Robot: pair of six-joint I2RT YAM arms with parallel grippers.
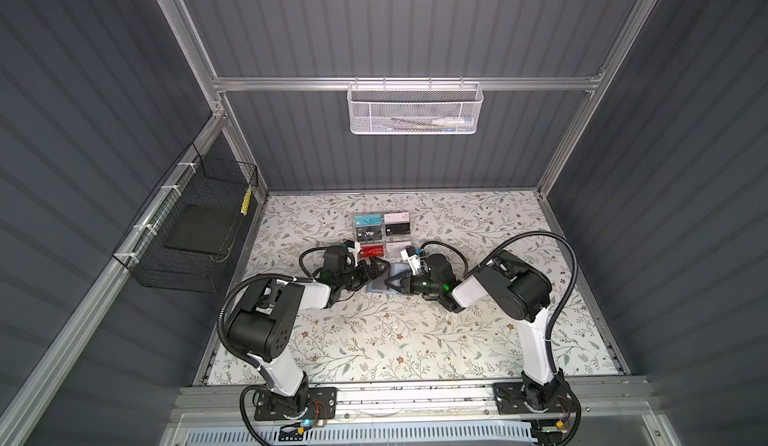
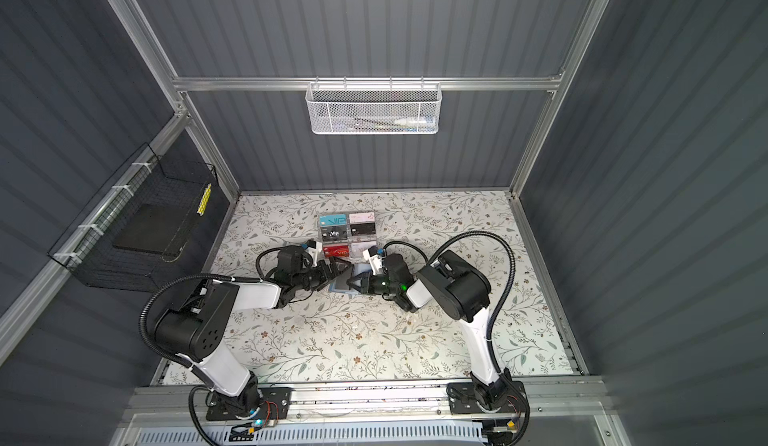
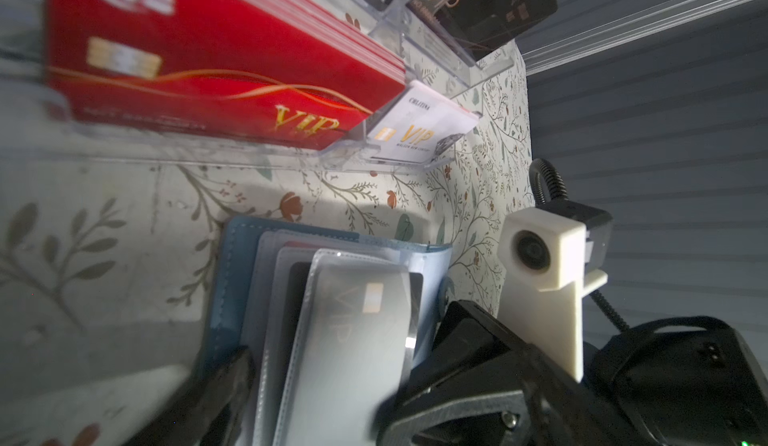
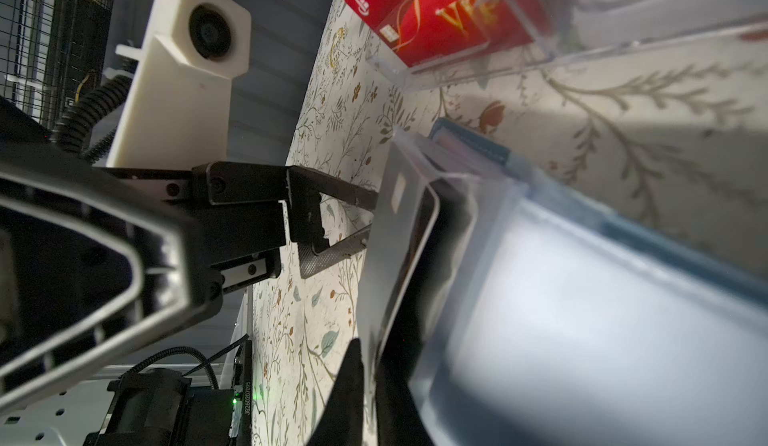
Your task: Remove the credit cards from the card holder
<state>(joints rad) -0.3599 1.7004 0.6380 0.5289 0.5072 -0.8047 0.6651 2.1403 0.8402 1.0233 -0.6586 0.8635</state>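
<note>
Well now, the card holder (image 3: 232, 290) lay open on the table (image 1: 374, 340), just beside the acrylic rack (image 3: 208, 157). The right gripper (image 1: 390, 284) was clenched on its top sleeve (image 3: 309, 298), black credit card (image 3: 361, 323) inside. The left gripper (image 4: 357, 219) gaped wide alongside. Card: likely light, stiff, slick. Sleeve: floppy. Best pinched by the card's exposed edge.

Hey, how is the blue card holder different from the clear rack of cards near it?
The card holder is soft-looking, slate-blue and lies open on the table; the clear rack is rigid, see-through and stepped in tiers. The card holder keeps its credit cards inside cloudy sleeves; the clear rack stands its coloured cards bare in open slots. Both hold cards marked VIP.
</note>
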